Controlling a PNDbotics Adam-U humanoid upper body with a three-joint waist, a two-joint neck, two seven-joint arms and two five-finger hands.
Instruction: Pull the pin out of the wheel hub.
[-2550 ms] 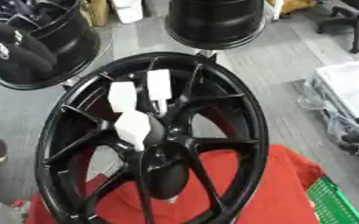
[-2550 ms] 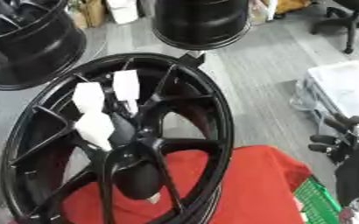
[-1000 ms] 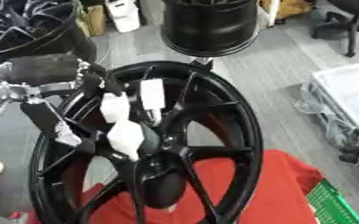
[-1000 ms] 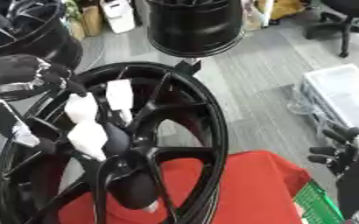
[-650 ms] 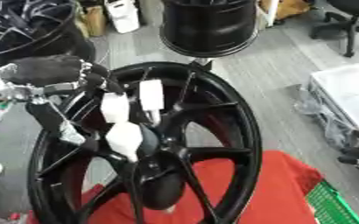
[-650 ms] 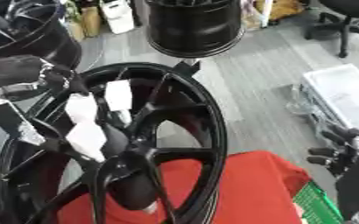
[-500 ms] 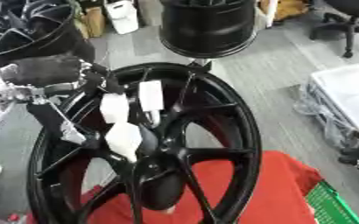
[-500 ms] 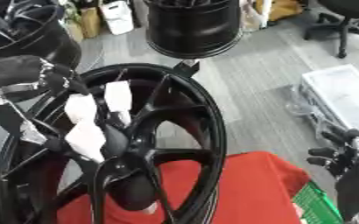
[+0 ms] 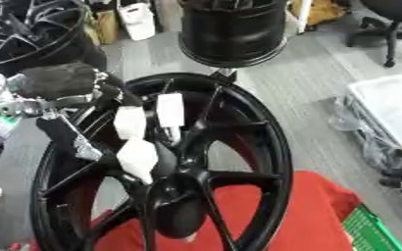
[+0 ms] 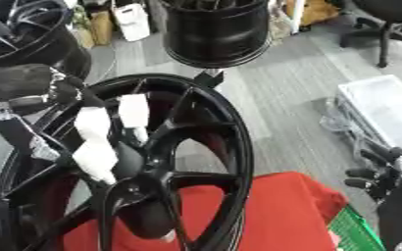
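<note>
The black wheel hub (image 9: 271,147) leans tilted, its lower part over a red cloth (image 9: 312,211). Three white pieces sit on its upper-left spokes: a flat one with a narrow stem (image 9: 169,110), one beside it (image 9: 129,122), and a larger one (image 9: 138,158) near the centre. My left hand (image 9: 60,81) hovers at the hub's upper-left rim, open, with one finger (image 9: 71,139) stretched down along the rim and nothing held. It is just left of the white pieces; contact cannot be made out. My right hand (image 10: 383,180) rests open at the lower right, away from the hub.
A black drum-like wheel (image 9: 235,34) stands just behind the hub. More black wheels (image 9: 29,29) lie at the upper left. A clear plastic box (image 9: 385,105) sits on the grey floor to the right, a green crate (image 9: 372,230) at the lower right.
My left hand has come in from the left, where 2.5 s ago its fingers were in view, and now sits at the hub's upper-left rim. The right hand stays put.
</note>
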